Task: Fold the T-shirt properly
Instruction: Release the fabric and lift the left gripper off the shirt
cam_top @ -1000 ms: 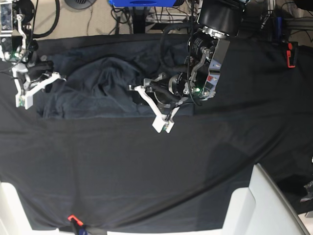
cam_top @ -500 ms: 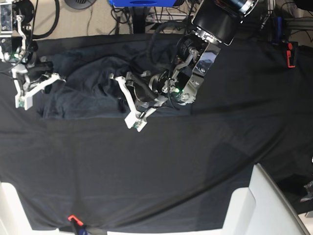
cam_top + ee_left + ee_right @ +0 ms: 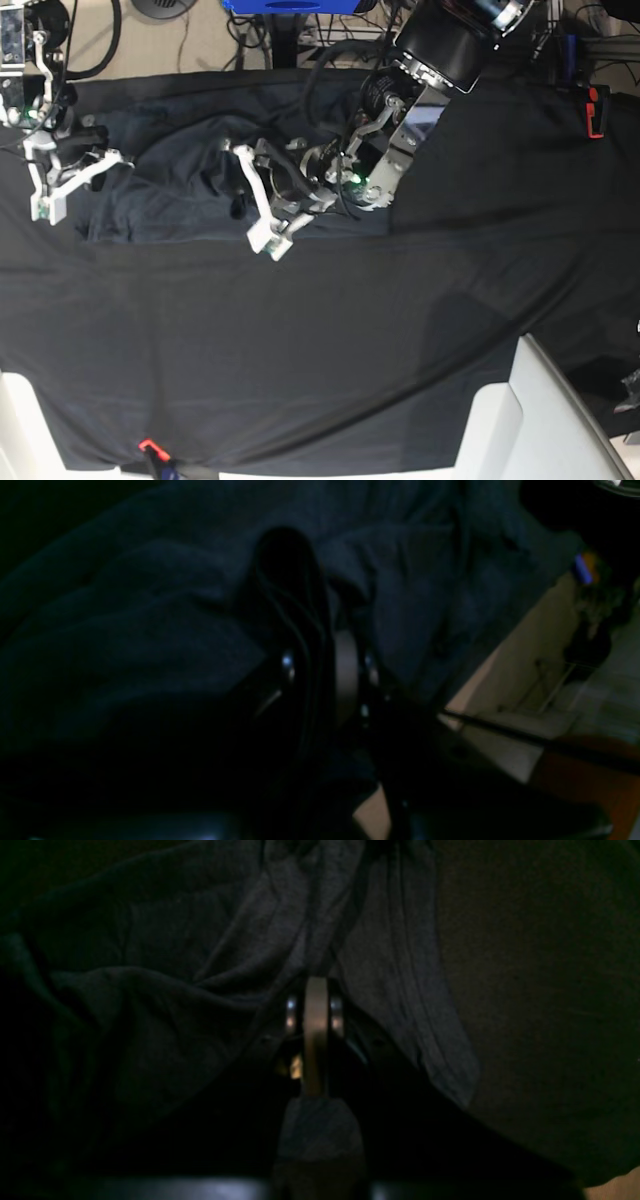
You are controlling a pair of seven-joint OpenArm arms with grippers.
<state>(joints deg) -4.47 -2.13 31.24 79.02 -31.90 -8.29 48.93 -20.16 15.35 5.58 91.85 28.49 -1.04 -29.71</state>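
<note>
T-shirt (image 3: 185, 185): thin knit, dark slate-grey, faintly heathered, a shade bluer than the cloth under it. Lies crumpled on the far-left part of the tabletop (image 3: 330, 330), bunched into soft ridges and folds near its middle, flatter along its near edge. The tabletop is covered by a plain black cloth, matte, with shallow creases running across.

Right gripper (image 3: 48, 205): white angular fingers on a black body, at the shirt's left edge. In the right wrist view the fingers are together and heathered fabric gathers into the pinch, draping away in long pleats; clamped on the T-shirt (image 3: 210, 965).

Left gripper (image 3: 262, 205): same white fingers, over the shirt's right portion, arm reaching in from the far side. The left wrist view is very dark; a black finger (image 3: 295, 630) stands up against rumpled blue-grey knit (image 3: 150, 630), with a pale metal hub behind it. Fingers look only slightly apart, and fabric appears caught between them, though the murk leaves that uncertain.

Hard to read: the shirt's far edge merges with the black cloth; sleeves cannot be picked out. A white frame (image 3: 560, 420) is cut off at the near-right corner.
</note>
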